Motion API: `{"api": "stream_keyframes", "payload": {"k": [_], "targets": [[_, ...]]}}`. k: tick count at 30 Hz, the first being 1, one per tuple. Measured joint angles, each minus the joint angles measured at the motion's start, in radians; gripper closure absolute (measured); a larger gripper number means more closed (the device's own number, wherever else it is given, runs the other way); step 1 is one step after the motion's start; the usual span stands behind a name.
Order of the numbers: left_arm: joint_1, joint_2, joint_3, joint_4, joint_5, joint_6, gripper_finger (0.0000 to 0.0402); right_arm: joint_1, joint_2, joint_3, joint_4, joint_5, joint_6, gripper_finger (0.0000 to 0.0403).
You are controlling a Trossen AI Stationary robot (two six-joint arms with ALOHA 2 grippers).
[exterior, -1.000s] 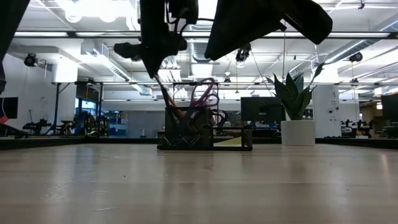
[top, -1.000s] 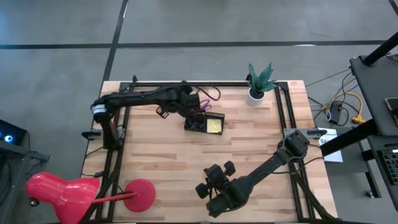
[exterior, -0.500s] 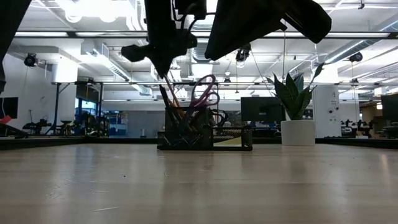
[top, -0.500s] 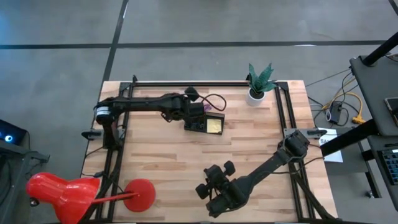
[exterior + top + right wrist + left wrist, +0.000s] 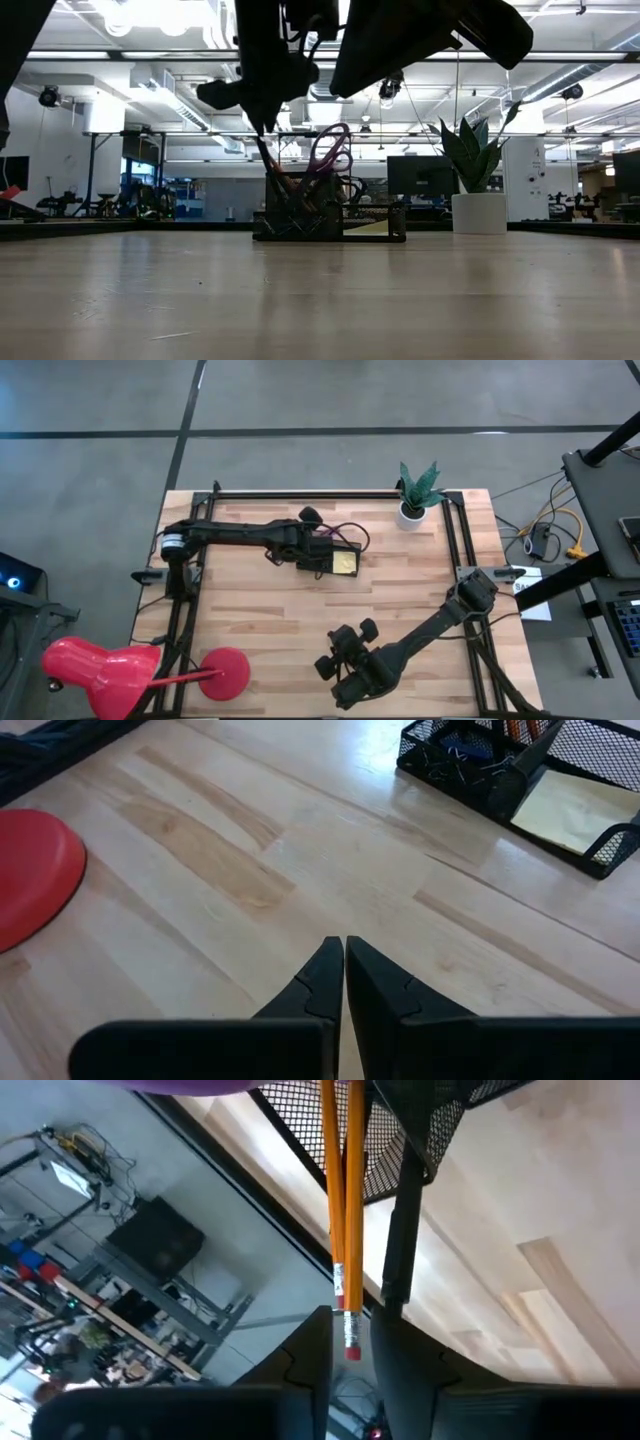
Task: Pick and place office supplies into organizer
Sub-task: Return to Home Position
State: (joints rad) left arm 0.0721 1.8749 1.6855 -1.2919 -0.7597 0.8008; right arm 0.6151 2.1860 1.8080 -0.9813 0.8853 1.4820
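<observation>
Since the orange pencils [image 5: 345, 1210] are judged light, stiff and smooth, a hold near the eraser end is favoured; they are seen standing in the cup of the organizer [image 5: 335, 560], upper centre of the high view. The left end effector [image 5: 352, 1330] is slightly spread around their eraser ends, seemingly without contact, while the right end effector [image 5: 343, 960] is pressed together at lower centre. Pencil tips are hidden by mesh.

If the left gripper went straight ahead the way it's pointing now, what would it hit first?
Probably the orange pencils, whose eraser ends sit inside the open left gripper; the mesh organizer holding them comes next.
</observation>
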Motion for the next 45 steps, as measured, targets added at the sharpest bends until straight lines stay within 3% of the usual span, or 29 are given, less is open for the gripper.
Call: {"api": "stream_keyframes", "payload": {"k": [7, 11, 13, 18, 21, 25, 28, 32, 36, 40, 45], "targets": [[-0.015, -0.032, 0.043, -0.08, -0.027, -0.09, 0.033, 0.0, 0.0, 0.0, -0.002, -0.003, -0.01, 0.0394], [-0.058, -0.1, 0.078, -0.081, -0.003, -0.215, 0.0329, -0.002, 0.0, 0.0, -0.008, -0.005, -0.053, 0.0394], [-0.095, -0.158, 0.089, -0.078, 0.099, -0.335, 0.0328, -0.01, -0.004, 0.0, -0.028, -0.047, -0.044, 0.0394], [-0.175, -0.364, 0.052, 0.039, 0.608, -0.655, 0.0328, -0.016, -0.057, 0.001, -0.026, -0.076, 0.081, 0.0394], [-0.222, -0.489, -0.019, 0.21, 0.722, -0.786, 0.0328, 0.0, -0.099, 0.001, 0.002, -0.08, -0.028, 0.0394], [-0.293, -0.66, -0.132, 0.448, 0.732, -0.872, 0.0328, 0.011, -0.167, 0.001, 0.016, -0.118, -0.195, 0.0394], [-0.328, -0.758, -0.225, 0.595, 0.732, -0.937, 0.0328, 0.003, -0.223, 0.001, 0.014, -0.122, -0.225, 0.0394], [-0.354, -0.846, -0.337, 0.69, 0.731, -1.01, 0.0328, -0.015, -0.291, 0.0, 0.004, -0.148, -0.147, 0.0394], [-0.379, -0.914, -0.461, 0.742, 0.737, -1.061, 0.0328, -0.016, -0.339, -0.006, 0.104, -0.167, -0.35, 0.0394], [-0.404, -0.958, -0.65, 0.895, 0.752, -1.118, 0.0328, -0.062, -0.375, -0.117, 0.241, -0.341, -0.433, 0.0394], [-0.412, -1.057, -0.889, 1.195, 0.779, -1.162, 0.0328, -0.156, -0.446, -0.453, 0.805, -0.661, -0.605, 0.0394]]}}
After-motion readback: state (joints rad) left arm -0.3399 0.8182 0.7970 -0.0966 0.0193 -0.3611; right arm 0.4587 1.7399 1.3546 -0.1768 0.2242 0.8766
